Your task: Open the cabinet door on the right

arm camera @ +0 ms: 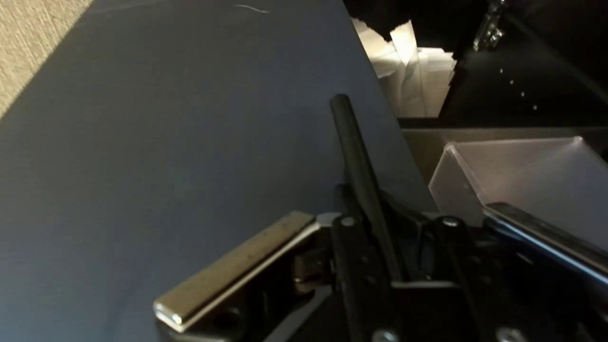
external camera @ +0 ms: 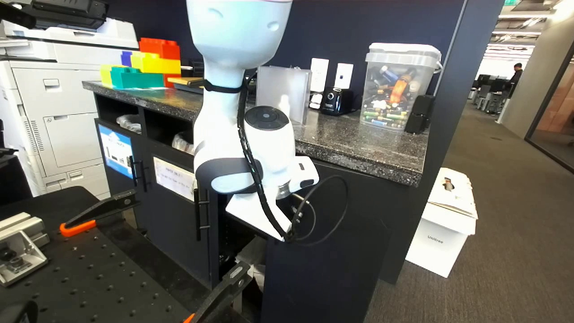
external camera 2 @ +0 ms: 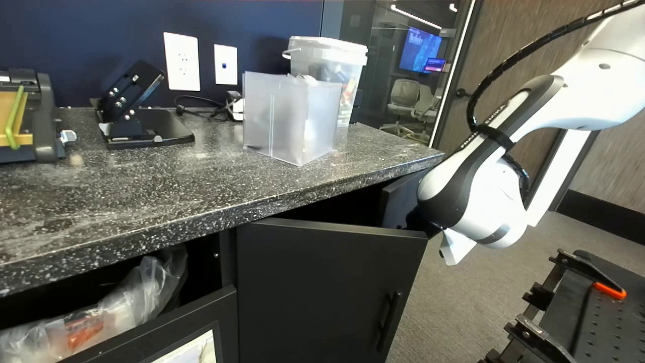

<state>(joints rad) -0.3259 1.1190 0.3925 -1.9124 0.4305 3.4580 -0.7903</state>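
Observation:
The plain dark navy cabinet door on the right stands partly open, swung outward, with a dark gap beside it. Only a strip of this door shows in an exterior view, and it fills the left of the wrist view. Its black bar handle runs between my fingers. My gripper appears shut on the handle, with a dark fingertip close on each side. In an exterior view the gripper is a dark shape partly hidden by the neighbouring door; elsewhere the arm hides it.
The neighbouring plain door with a bar handle also stands open, close to the hand. A stone countertop overhangs the doors. A clear bin sits inside the cabinet. A black work table with clamps stands in front.

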